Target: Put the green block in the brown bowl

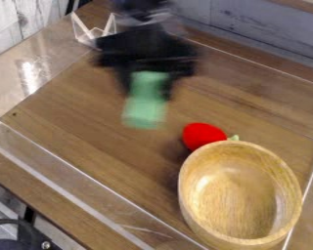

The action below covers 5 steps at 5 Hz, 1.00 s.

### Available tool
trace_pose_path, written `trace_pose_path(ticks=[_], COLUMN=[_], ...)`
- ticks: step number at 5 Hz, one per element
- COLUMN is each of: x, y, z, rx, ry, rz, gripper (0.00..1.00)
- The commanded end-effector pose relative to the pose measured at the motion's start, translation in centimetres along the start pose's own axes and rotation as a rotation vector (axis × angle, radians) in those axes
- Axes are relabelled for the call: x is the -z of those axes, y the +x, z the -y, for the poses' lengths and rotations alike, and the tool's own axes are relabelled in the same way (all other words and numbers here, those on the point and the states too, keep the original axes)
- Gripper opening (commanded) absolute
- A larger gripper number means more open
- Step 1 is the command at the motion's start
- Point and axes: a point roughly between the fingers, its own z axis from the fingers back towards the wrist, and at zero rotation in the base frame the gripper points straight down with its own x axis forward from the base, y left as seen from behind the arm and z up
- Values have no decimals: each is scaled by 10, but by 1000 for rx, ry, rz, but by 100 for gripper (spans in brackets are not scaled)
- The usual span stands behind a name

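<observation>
The green block (148, 103) hangs in the air above the wooden table, its top end held between the jaws of my gripper (149, 76), which is shut on it. Gripper and block are blurred by motion. They are at the upper middle of the camera view, up and to the left of the brown bowl (241, 191). The bowl stands empty at the lower right, with a thick light rim.
A small round red object (203, 135) lies on the table touching the bowl's upper left rim. Clear plastic walls (67, 181) fence the wooden table (81, 127) on the left, front and back. A white clip (89, 24) sits on the back wall.
</observation>
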Motion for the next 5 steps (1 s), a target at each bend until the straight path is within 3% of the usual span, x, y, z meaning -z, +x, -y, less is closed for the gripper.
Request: trace_pose_path(ticks=[1, 2, 4, 5], x=[-6, 4, 3, 1], y=[-11, -37, -75, -68], z=[44, 73, 78, 72], rx=[28, 50, 50, 118], ry=[-50, -74, -103, -134], rz=[22, -4, -6, 12], gripper=[0, 0, 0, 0])
